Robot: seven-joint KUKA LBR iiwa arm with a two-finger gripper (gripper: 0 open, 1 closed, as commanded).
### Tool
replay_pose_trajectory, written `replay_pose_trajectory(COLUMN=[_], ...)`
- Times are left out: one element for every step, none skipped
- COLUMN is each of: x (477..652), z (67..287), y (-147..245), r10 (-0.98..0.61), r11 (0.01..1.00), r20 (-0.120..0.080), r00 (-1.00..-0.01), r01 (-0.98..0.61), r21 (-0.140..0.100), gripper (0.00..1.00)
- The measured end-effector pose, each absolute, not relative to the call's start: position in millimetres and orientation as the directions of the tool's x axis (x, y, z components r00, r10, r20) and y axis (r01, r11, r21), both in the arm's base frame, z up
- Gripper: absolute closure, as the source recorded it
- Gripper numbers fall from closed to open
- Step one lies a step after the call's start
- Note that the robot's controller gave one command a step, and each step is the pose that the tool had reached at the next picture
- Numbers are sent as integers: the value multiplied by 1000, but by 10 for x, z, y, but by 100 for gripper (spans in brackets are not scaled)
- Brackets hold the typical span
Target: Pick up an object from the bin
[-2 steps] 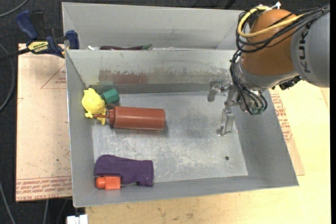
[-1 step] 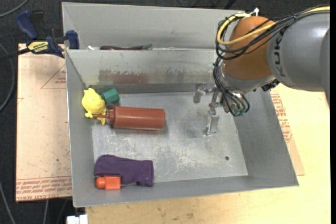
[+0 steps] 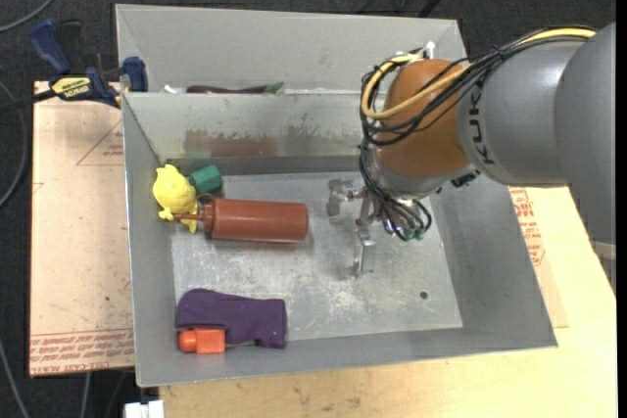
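My gripper (image 3: 352, 230) hangs over bare bin floor in the middle of the bin, right of centre. Its two fingers stand apart, open, with nothing between them. The nearest loose thing is a reddish-brown cylinder-shaped bottle (image 3: 257, 220) lying on its side just left of the fingers, a small gap away. At the bottle's left end sit a yellow toy figure (image 3: 173, 193) and a small green block (image 3: 206, 178).
A purple cloth (image 3: 237, 316) lies at the bin's front left, with a small orange block (image 3: 201, 340) against its front edge. The arm with its orange cover and cables hangs above the right half of the bin. The slanted back wall rises behind the gripper.
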State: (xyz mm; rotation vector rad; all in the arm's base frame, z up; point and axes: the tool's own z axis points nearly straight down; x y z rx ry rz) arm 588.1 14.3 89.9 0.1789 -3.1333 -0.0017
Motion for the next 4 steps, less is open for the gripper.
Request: replay_pose_trajectory(x=[6177, 6341, 6350, 6279], z=[844, 796, 784, 774], y=[260, 602, 764, 869], r10=[-141, -129, -131, -131], r11=[990, 992, 991, 991], r20=[-7, -6, -8, -10], r00=[-990, -992, -991, -991], r01=[-141, -129, -131, -131], r21=[4, -2, 1, 3], gripper=[0, 0, 0, 0])
